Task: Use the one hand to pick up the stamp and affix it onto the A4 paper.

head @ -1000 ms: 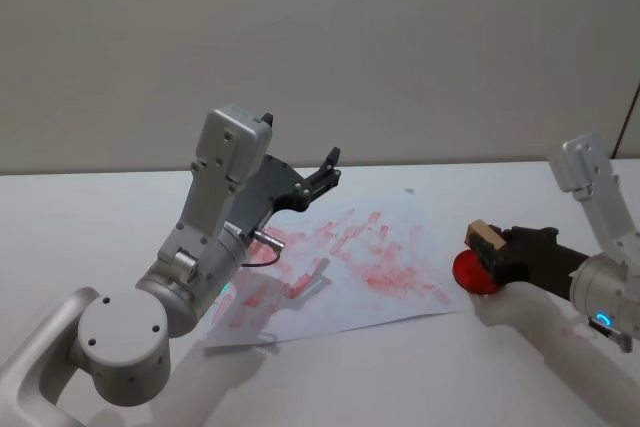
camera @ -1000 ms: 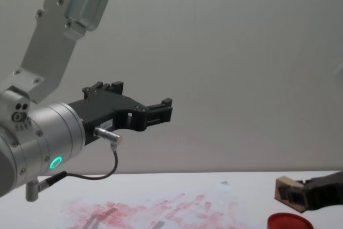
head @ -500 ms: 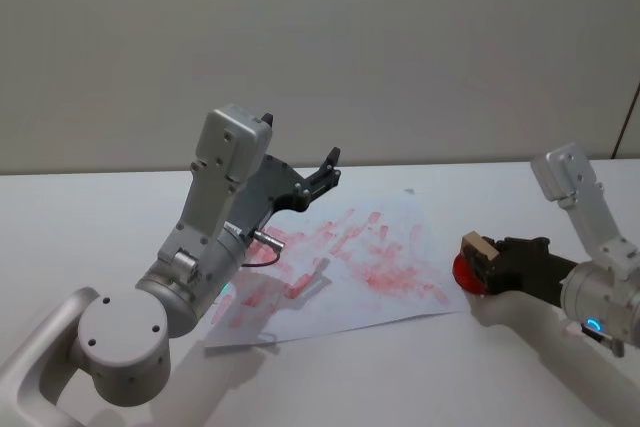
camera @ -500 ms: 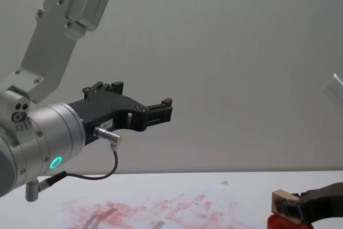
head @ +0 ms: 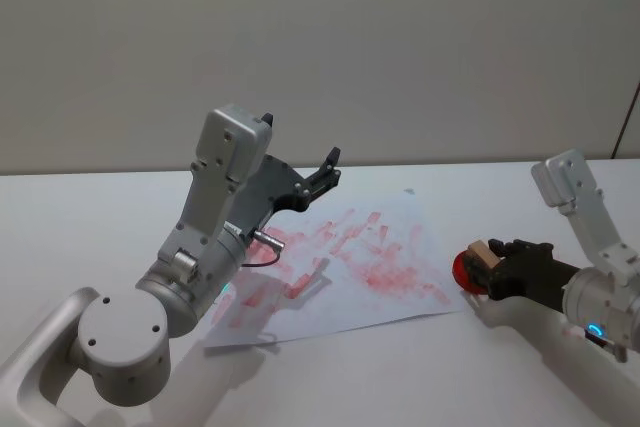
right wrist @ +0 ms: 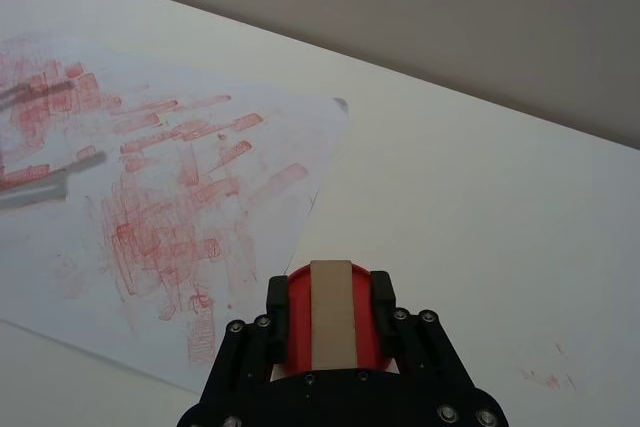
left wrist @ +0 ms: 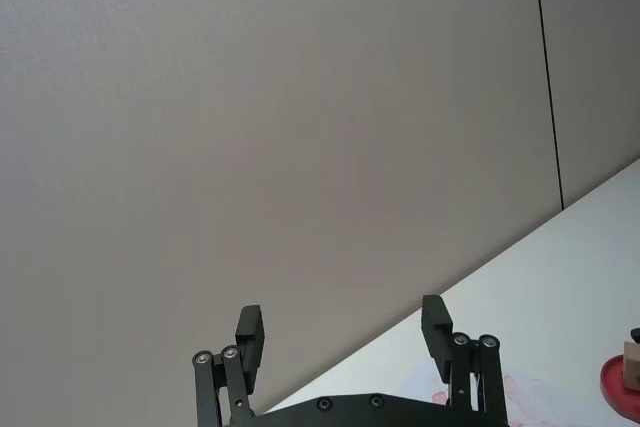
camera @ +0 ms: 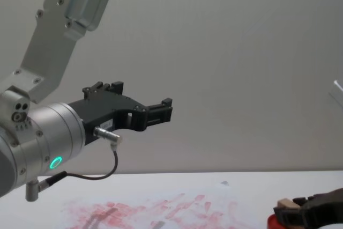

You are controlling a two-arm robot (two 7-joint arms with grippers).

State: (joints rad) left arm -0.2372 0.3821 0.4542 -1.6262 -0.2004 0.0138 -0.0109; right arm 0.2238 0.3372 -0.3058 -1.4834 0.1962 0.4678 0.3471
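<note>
Left arm (head: 190, 277): large in the foreground, green ring lit, raised over the near left part of the paper, idle.
Left gripper (left wrist: 345, 332): up off the table, pointing toward the far wall; jaws released, a wide gap between the two fingers, nothing held.
Right gripper (right wrist: 330, 299): low at the right side of the table, blue ring lit on the arm behind it; jaws opening around the stamp, one finger on each long side.
Stamp (right wrist: 333, 310): pale wood block, loose between the right fingers, directly above the pad; from the head view looks pressed onto or just touching it, contact not certain.
Pad (head: 463, 270): flat red disc on the table, just beside the right edge of the paper, mostly covered by gripper and stamp.
Paper (head: 400, 222): white sheet in the middle of the table, already crowded with red-pink rectangular marks and smears; far corner and right margin barest.
Table (head: 90, 207): white, a few faint red specks near the pad in the right wrist view.
Wall (camera: 230, 52): plain grey, behind everything.
Done: pick-up; inking apparently under way.
Left: grip the stamp again, lift off the pad, carry leftward across to the paper, press down flat, lift clear.
Risk: block tilting in the grip, giving a smeared or partial print.
</note>
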